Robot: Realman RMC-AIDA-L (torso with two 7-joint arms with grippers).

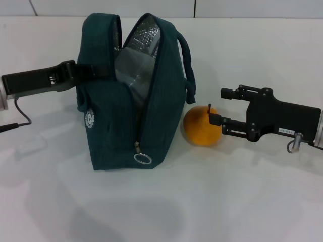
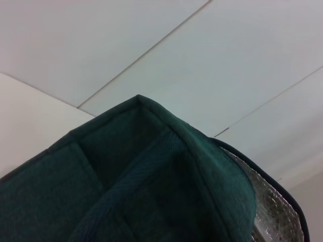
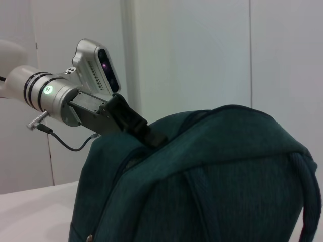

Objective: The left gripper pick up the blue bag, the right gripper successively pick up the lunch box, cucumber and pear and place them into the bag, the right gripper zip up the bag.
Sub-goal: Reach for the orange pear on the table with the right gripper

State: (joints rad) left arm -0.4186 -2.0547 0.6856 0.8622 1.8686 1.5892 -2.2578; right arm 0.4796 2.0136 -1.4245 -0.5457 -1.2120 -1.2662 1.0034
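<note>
The blue bag (image 1: 161, 101) stands upright on the white table, its top unzipped and its foil lining (image 1: 141, 50) showing. My left gripper (image 1: 93, 70) reaches in from the left and is shut on the bag's upper left edge. The right wrist view shows the left gripper (image 3: 139, 126) clamped at the bag (image 3: 227, 176) rim. The lower part of the left wrist view is filled by bag fabric (image 2: 126, 176). The pear (image 1: 202, 128) sits just right of the bag. My right gripper (image 1: 218, 107) is open at the pear's right side, lower finger against it. The lunch box and cucumber are hidden.
The zipper's ring pull (image 1: 143, 158) hangs low on the bag's front seam. A loop handle (image 1: 187, 65) droops over the bag's right side, above the pear. A black cable (image 1: 20, 117) trails on the table (image 1: 202, 201) under the left arm.
</note>
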